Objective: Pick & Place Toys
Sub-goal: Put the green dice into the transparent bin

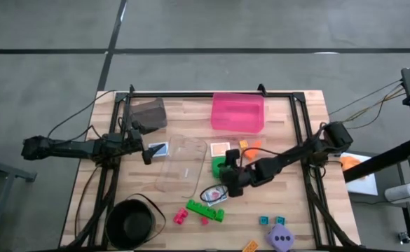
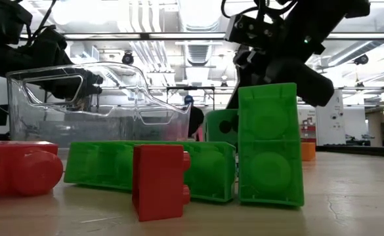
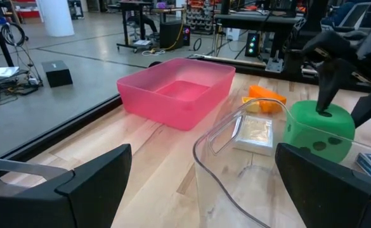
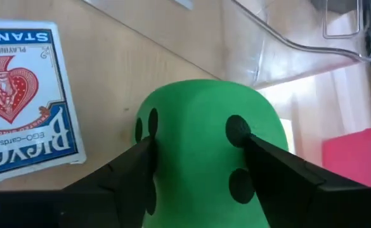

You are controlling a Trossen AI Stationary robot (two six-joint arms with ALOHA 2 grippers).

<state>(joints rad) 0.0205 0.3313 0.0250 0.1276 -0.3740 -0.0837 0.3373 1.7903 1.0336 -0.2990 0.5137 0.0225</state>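
A green dotted die [image 4: 195, 152] sits near the table's middle, beside the clear bin [image 1: 183, 164], with my right gripper [image 4: 198, 149] half open and closing over it. The die also shows in the left wrist view [image 3: 318, 130] and from above [image 1: 221, 168]. A playing-card box [image 4: 20, 107] lies flat next to it. Green bricks [image 1: 205, 210], pink bricks [image 1: 181, 217], teal bricks [image 1: 264, 220], a purple die [image 1: 282, 238] and picture cards [image 1: 220, 148] lie on the table. My left gripper [image 1: 147, 150] waits open at the left, by the clear bin. My right gripper has its two fingers over the green die, not yet gripping it. The fingers slant down onto it from the table's right side. The die stands upright, and in the left wrist view its underside [image 3: 315, 158] seems to rest on the table.
A pink bin [image 1: 238, 112] stands at the far middle, a grey bin [image 1: 148, 114] at the far left and a black round bowl [image 1: 130, 222] at the near left. An orange piece [image 1: 245, 144] lies near the pink bin.
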